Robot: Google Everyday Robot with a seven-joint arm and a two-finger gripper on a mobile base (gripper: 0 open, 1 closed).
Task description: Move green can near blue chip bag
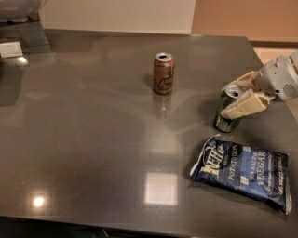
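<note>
Dark, glossy tabletop fills most of the view, with ceiling lights reflected in it and a pale wall behind. The green can stands near the right edge, leaning a little with its silver top tipped toward the arm; whether its base rests on the surface or hangs just above it cannot be told. Just in front of it, close but not touching, lies the blue chip bag, flat, with its white lettering up. The can therefore already sits near the bag, and by my judgement the move itself is as good as done (the letting go is already under way). The gripper is opening at the can from the right, its pale fingers letting go of the metal. Behind them the white wrist reaches in from the right edge, slanted steeply down toward the can. Well apart, toward the middle of the table, an orange-brown can stands upright and plays no part.
</note>
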